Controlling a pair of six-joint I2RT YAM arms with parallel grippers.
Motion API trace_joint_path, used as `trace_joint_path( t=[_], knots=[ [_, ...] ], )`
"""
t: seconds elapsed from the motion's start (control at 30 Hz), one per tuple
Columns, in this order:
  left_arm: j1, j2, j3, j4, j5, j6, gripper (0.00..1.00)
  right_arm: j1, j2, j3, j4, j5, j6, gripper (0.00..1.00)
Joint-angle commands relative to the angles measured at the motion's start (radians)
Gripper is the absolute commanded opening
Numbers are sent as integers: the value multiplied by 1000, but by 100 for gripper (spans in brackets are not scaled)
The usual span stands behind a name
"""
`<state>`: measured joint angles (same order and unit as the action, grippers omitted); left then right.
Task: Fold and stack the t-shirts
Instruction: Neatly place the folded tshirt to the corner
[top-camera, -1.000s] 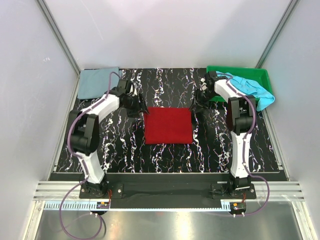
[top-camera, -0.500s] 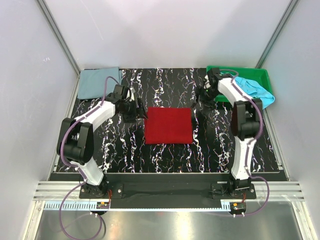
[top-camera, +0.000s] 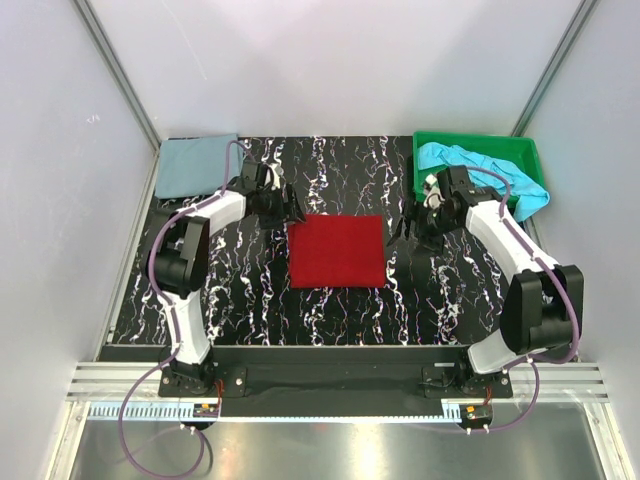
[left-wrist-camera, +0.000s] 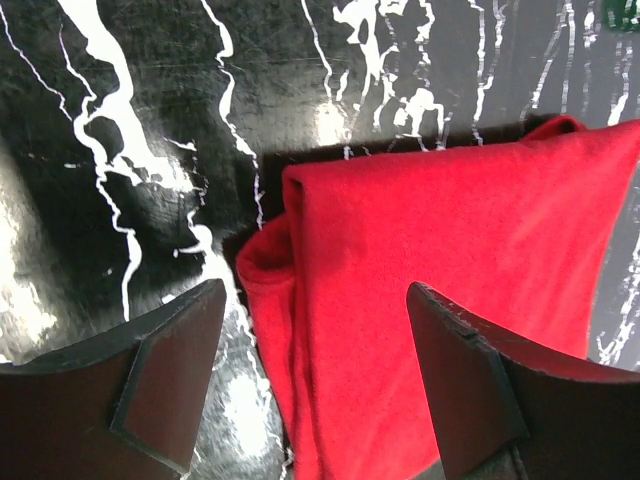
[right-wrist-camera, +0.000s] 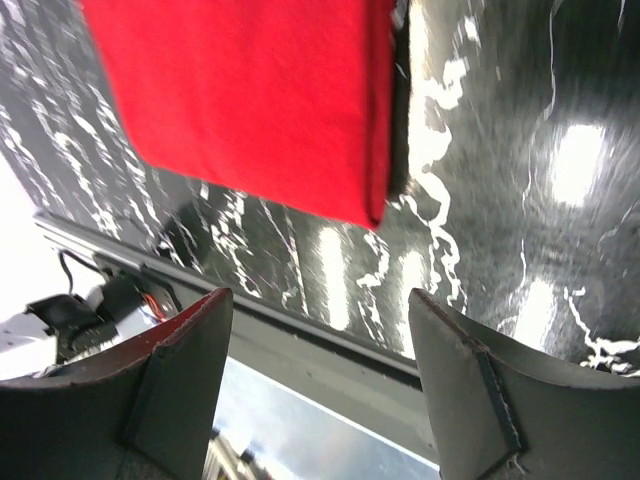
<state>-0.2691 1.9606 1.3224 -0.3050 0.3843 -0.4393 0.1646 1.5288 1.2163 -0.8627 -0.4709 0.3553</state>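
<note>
Squarely amid the bench (top-camera: 240, 290) we note the folded red t-shirt (top-camera: 337, 250): left jaws at its far-left corner, right jaws just off the middle of its right edge. Both pairs gape, holding nothing.

Table (top-camera: 250, 300): black top veined with white like marble, running from the arms' bases to the far wall
Middle of table: red t-shirt (top-camera: 337, 250), folded into a flat, nearly square block, its layered folds showing along the left side, lying square to the table's edges
Far left corner: grey-blue t-shirt (top-camera: 195, 163), folded flat, reaching the table's left border
Far right corner: green tray (top-camera: 480, 138), standing on the top, well apart from the red t-shirt
</note>
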Motion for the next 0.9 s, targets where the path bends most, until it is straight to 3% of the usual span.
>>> trace_joint_path(
  t=[0.0,0.33,0.57,0.77,0.87],
  knots=[
    [-2,12,31,55,13,40,79,9,-51,-46,47,-49,-4,78],
    [-16,83,18,38,64,74,78,9,-65,-86,57,-69,-42,78],
    [-25,80,-18,58,82,62,66,9,-59,-106,65,-86,-53,77],
    [-24,104,-31,124,123,7,45,9,-71,-138,76,-94,-56,78],
    [-22,118,-26,159,133,-15,23,9,-85,-164,79,-100,-50,78]
  ],
)
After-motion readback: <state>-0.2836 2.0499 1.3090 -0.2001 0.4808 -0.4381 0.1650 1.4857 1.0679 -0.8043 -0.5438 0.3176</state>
